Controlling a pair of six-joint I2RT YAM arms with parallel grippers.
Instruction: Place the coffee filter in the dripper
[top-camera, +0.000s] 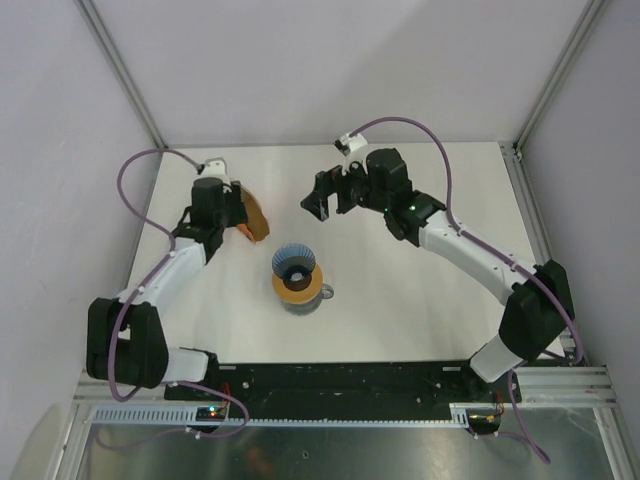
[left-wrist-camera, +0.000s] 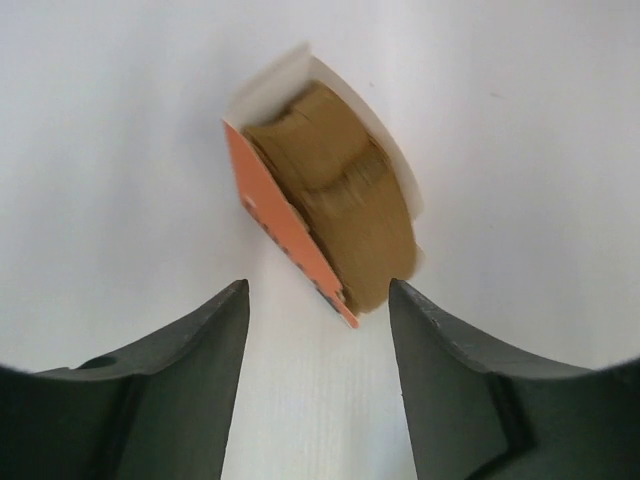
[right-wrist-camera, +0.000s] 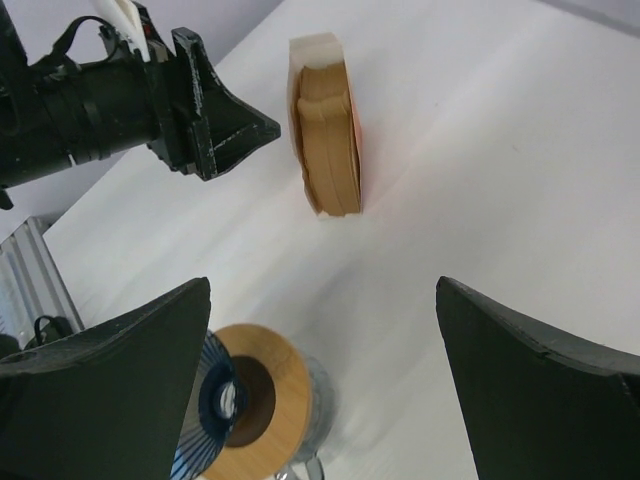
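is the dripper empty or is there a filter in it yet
Empty. From above, the dripper shows its bare blue ribbed wall and dark centre hole, with no paper lining it.

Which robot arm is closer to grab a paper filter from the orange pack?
Probably left: the left gripper is open right at the orange packet of filters. The right gripper, open too, hangs farther from it.

Dripper ribbed transl. plastic; ring smooth wood; packet paper; table matt wht.
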